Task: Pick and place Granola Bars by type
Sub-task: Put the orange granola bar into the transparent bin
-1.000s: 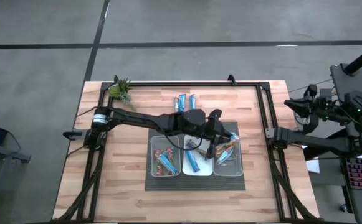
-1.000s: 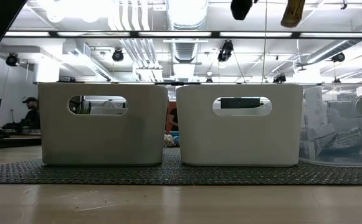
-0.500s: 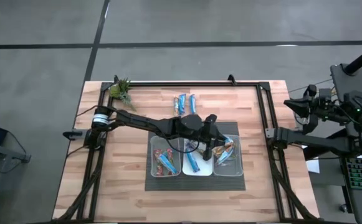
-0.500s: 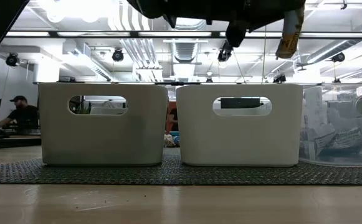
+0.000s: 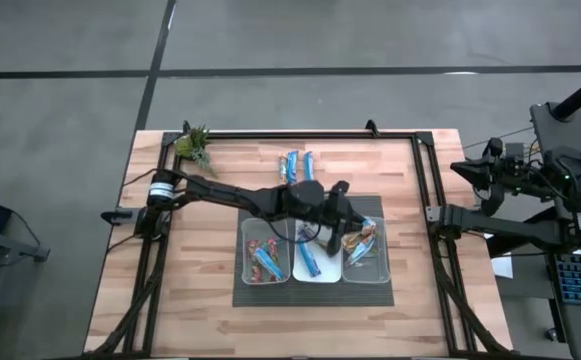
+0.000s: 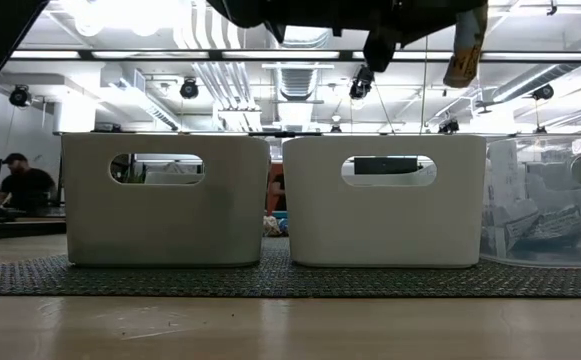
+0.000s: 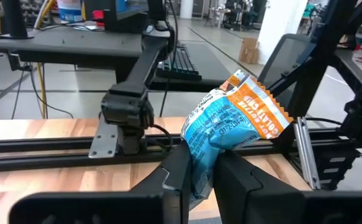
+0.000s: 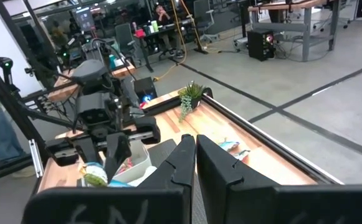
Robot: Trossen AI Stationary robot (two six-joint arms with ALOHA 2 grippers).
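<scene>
Granola bar, blue-and-orange wrapper, is pinched at one end by the left gripper above the bins; looks light, crinkly, probably slippery, so grip mid-body flat sides; right gripper sits closed and empty off to the side.

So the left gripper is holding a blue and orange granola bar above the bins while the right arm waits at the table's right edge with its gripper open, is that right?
Not quite: the right gripper is shut, as the right wrist view shows. The rest holds: the left gripper holds the blue and orange granola bar above the bins.
</scene>
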